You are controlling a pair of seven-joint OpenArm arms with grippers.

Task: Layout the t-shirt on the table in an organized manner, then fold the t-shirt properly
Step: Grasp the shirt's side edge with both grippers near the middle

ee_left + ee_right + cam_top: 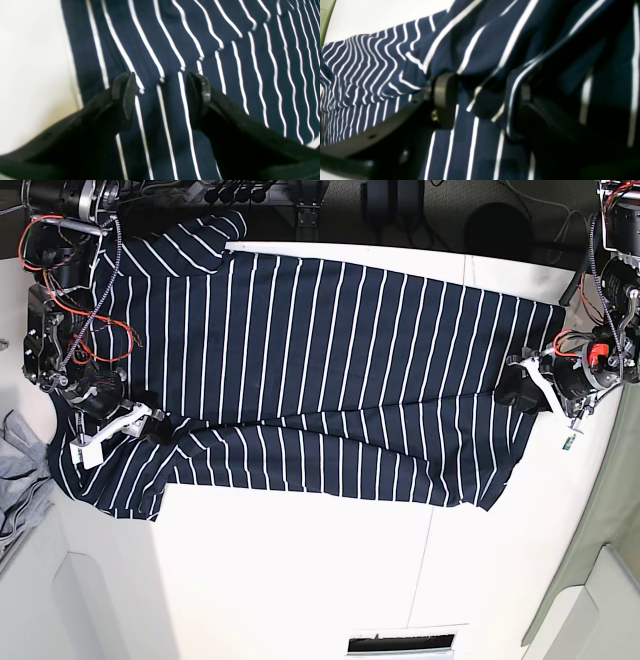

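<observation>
T-shirt laid lengthwise across the upper half of the table

In the base view the t-shirt (320,370) is spread flat on the table (330,580), reaching from the upper left of the frame to the right edge, with bare tabletop left below it. The right gripper (150,425) is placed on the cloth at centre left, the left gripper (515,392) above the cloth at centre right. A second garment (22,475) is seen at the left edge, beside the shirt's lower left corner.
</observation>
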